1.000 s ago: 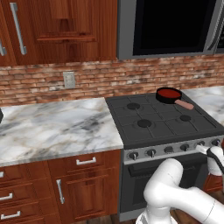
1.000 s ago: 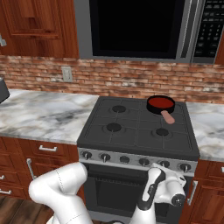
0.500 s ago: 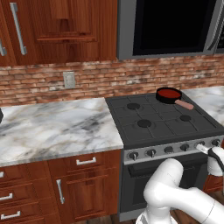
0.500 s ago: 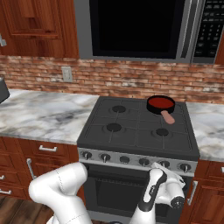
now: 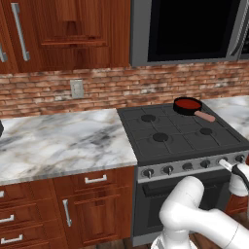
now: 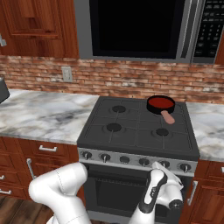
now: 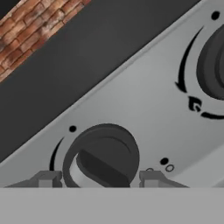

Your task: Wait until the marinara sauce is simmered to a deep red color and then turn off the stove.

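The marinara sauce (image 5: 187, 103) (image 6: 160, 103) is seen as a flat, deep red disc filling a small dark pan (image 5: 188, 107) (image 6: 161, 106), which is set on the far right burner of the stove (image 5: 180, 141) (image 6: 138, 131). The pan's reddish-brown handle (image 5: 205, 116) (image 6: 167, 117) is pointed toward the near right. The pincer (image 5: 224, 164) (image 6: 156, 166) (image 7: 99, 178) is held at the steel front strip, and its fingertips (image 7: 47, 179) are open on either side of a dark knob (image 7: 103, 157), second from the right in the row. To the left of the stove, a marble desk (image 5: 58, 143) (image 6: 41, 116) is carried on wooden cabinets.
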You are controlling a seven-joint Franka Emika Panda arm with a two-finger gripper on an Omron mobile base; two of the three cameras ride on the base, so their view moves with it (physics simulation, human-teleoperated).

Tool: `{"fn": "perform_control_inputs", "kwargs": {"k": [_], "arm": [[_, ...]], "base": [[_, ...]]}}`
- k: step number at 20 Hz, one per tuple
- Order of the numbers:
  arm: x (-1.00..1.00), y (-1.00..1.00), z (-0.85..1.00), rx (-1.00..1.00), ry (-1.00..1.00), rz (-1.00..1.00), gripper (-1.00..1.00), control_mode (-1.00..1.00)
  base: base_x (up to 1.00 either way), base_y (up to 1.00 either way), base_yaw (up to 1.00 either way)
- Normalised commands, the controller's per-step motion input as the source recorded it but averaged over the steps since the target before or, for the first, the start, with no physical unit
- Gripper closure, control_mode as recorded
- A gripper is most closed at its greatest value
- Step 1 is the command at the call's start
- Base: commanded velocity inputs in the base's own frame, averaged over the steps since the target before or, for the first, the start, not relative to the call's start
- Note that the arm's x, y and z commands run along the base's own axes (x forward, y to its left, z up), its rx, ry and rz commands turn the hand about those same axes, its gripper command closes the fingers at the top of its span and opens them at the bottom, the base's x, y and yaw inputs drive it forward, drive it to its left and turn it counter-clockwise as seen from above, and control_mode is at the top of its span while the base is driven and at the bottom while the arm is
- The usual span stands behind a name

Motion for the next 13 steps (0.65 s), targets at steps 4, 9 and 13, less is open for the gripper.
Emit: {"fn": "perform_control_inputs", "kwargs": {"k": [4, 9, 13], "arm": [[-0.08, 0.00, -0.16, 0.13, 0.00, -0.16, 1.00, -1.00], [-0.08, 0.00, -0.16, 0.12, 0.00, -0.16, 1.00, -1.00], [-0.07, 0.00, -0.16, 0.11, 0.00, -0.16, 1.00, -1.00]], "base": [[0.00, 0.00, 0.00], [0.00, 0.00, 0.00], [0.00, 0.00, 0.00]]}}
